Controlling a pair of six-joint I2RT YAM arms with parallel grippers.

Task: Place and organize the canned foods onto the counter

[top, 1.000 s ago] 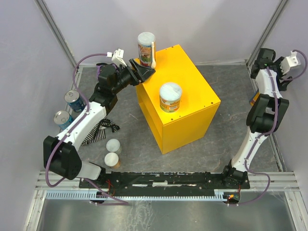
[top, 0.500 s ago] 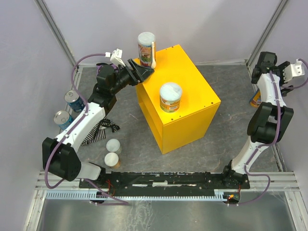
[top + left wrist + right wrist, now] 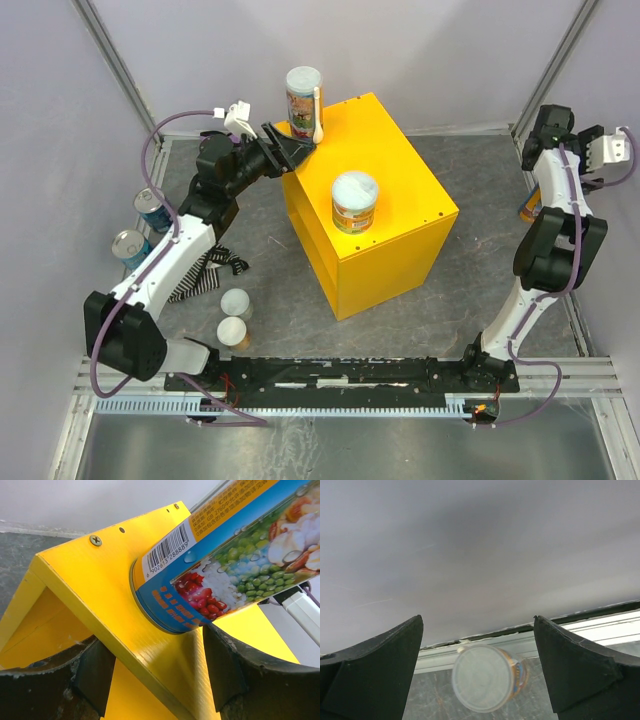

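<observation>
The yellow counter (image 3: 390, 190) stands mid-table. A tall colourful can (image 3: 303, 98) stands upright on its back-left corner, and a short can with a pale lid (image 3: 354, 200) stands near the middle of the top. My left gripper (image 3: 296, 143) is open at that corner. In the left wrist view its fingers (image 3: 227, 665) flank the counter's edge, just short of the tall can's base (image 3: 170, 612). My right gripper (image 3: 478, 625) is open, high by the right wall. An orange-labelled can with a pale lid (image 3: 485, 682) stands on the floor below it.
Two blue-labelled tins (image 3: 152, 210) (image 3: 130, 247) stand by the left wall. Two pale-lidded tubs (image 3: 236, 303) (image 3: 232, 332) sit near the front left, beside a striped cloth (image 3: 205, 275). The orange can (image 3: 527, 208) stands against the right frame rail.
My left gripper has drawn back a little from the tall can, which stays put. The right arm has swung closer to the right wall and turned its wrist.
</observation>
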